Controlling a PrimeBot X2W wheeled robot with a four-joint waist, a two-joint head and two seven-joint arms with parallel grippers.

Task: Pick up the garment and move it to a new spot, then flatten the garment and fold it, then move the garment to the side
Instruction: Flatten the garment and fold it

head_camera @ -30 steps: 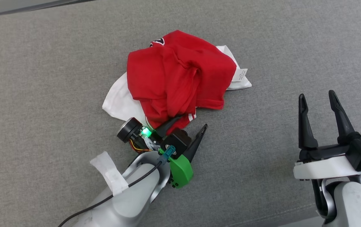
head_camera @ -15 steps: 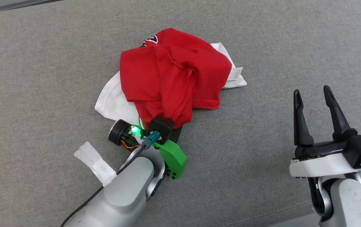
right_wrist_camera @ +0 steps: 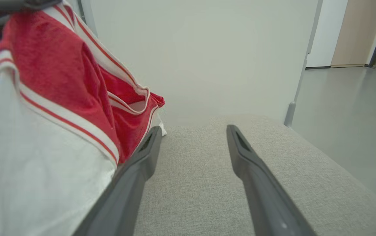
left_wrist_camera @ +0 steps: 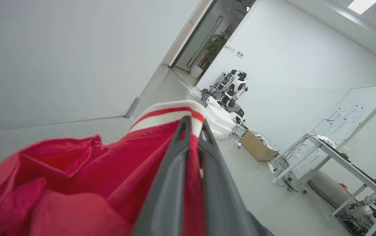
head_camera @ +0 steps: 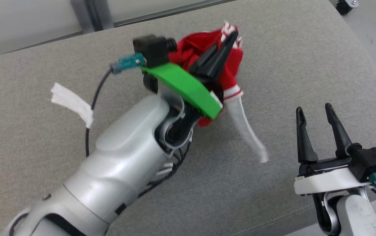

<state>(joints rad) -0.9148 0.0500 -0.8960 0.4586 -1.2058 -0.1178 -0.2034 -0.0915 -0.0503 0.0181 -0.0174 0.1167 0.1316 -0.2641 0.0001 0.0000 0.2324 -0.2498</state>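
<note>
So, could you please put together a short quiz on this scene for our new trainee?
1. True or false: the right hand is shut on the shirt.
2. What does the left hand grip? A) a red and white shirt B) a blue towel C) nothing
3. What colour is the cushion under both hands?
Key: 1 false, it stands open and empty; 2 A; 3 grey.

Left gripper [head_camera: 230, 36], open a second ago, now clamps the garment [head_camera: 235, 65] and holds it raised off the grey cushion [head_camera: 289, 75]; its white part dangles.
</note>
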